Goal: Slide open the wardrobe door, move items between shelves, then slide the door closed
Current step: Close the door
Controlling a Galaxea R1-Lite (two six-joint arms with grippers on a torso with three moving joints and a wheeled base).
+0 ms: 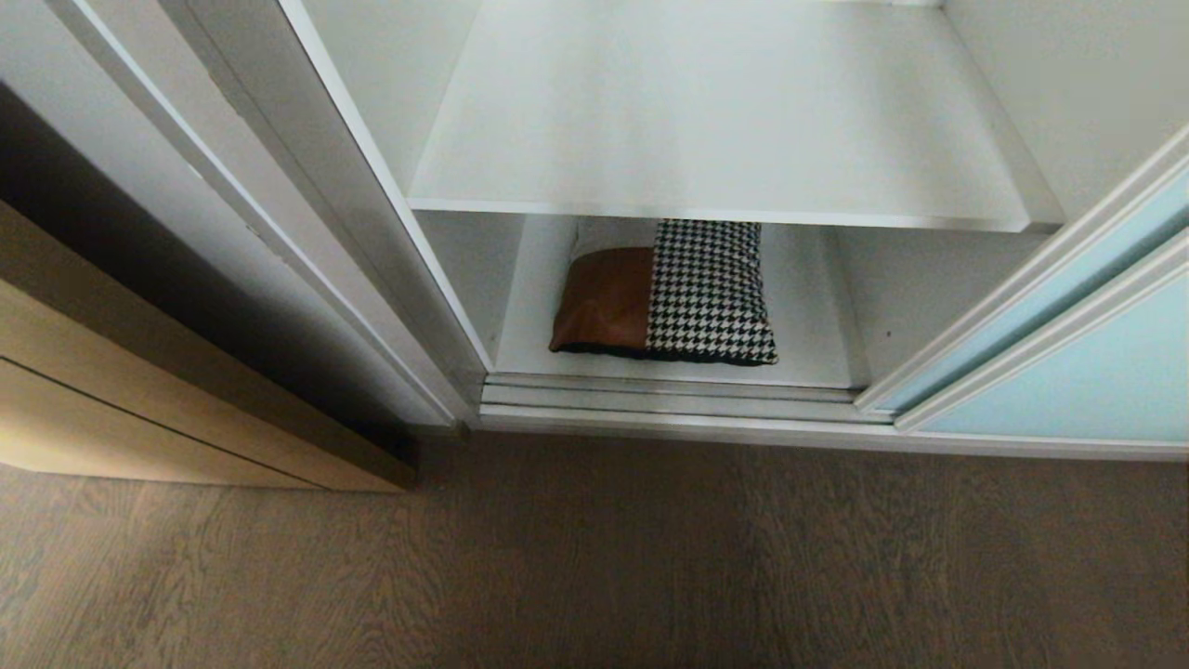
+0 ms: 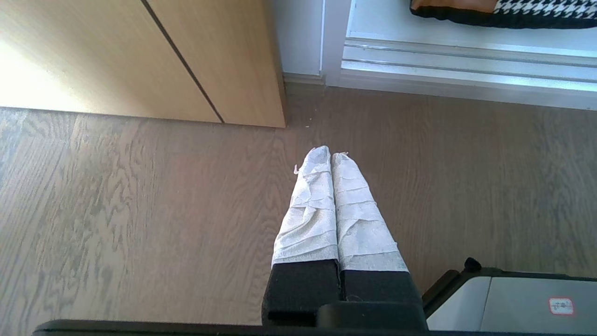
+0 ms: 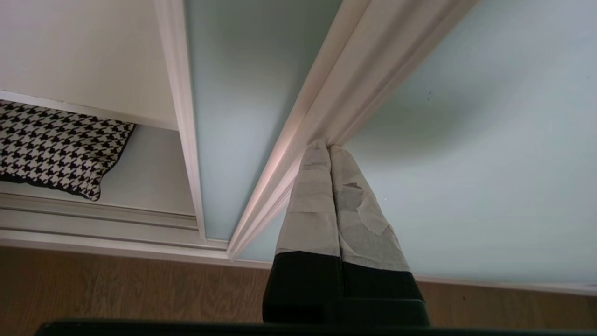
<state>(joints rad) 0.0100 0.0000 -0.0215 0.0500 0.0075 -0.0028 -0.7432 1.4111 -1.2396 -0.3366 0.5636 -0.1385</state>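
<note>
The sliding wardrobe door (image 1: 1096, 372), pale aqua glass in a silver-white frame, stands pushed to the right, leaving the compartment open. My right gripper (image 3: 328, 147) is shut, its taped tips pressed against the door's frame edge (image 3: 336, 93). The cushion (image 1: 664, 293), rust-brown and houndstooth over black, lies on the bottom shelf (image 1: 808, 316); its houndstooth corner (image 3: 51, 144) shows in the right wrist view and its black edge (image 2: 499, 11) in the left wrist view. The upper shelf (image 1: 725, 130) holds nothing. My left gripper (image 2: 331, 154) hangs shut over the wood floor, parked.
A tan wooden panel (image 1: 139, 390) stands at the left beside the wardrobe's white side frame (image 1: 307, 195). Silver floor tracks (image 1: 669, 395) run along the wardrobe's front. Grey-brown wood floor (image 1: 594, 557) stretches in front. Part of my base (image 2: 513, 303) shows beside the left gripper.
</note>
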